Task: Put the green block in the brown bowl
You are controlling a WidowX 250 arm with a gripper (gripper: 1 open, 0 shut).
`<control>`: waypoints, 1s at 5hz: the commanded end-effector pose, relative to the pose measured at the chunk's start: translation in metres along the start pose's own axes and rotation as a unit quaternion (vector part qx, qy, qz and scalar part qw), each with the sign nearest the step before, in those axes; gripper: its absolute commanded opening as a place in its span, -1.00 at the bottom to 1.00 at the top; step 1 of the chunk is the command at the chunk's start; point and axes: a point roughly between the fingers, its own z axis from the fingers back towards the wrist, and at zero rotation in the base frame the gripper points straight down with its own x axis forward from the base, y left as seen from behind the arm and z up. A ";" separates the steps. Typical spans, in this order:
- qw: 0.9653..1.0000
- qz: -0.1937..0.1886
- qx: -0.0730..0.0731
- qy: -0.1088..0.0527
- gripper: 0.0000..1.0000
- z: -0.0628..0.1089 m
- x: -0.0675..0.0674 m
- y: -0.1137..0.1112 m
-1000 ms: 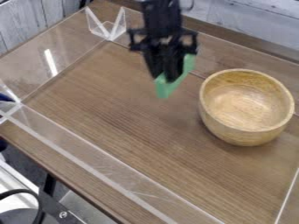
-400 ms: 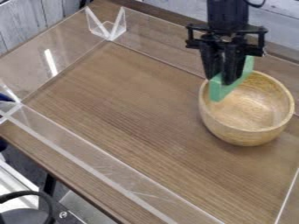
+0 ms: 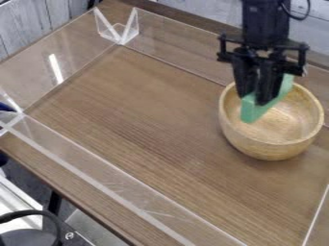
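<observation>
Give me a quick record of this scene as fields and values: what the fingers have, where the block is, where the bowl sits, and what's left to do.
gripper: pointing steeply down, above the bowl
fingers: shut on the green block
green block: held tilted, its lower end hanging over the bowl's inside, not seen resting on it
brown bowl: upright on the wooden table, right side, nothing lying in it
wooden table: ringed by a clear plastic wall
clear plastic wall: low, along the table's edges
left to do: release the block into the bowl
</observation>
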 end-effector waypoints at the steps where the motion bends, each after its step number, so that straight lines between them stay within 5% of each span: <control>1: 0.999 -0.022 0.003 -0.022 -1.00 -0.007 0.005 -0.008; 3: 0.999 -0.018 0.020 -0.023 -1.00 -0.033 0.020 0.001; 5: 1.000 -0.009 0.020 -0.002 -1.00 -0.045 0.025 0.008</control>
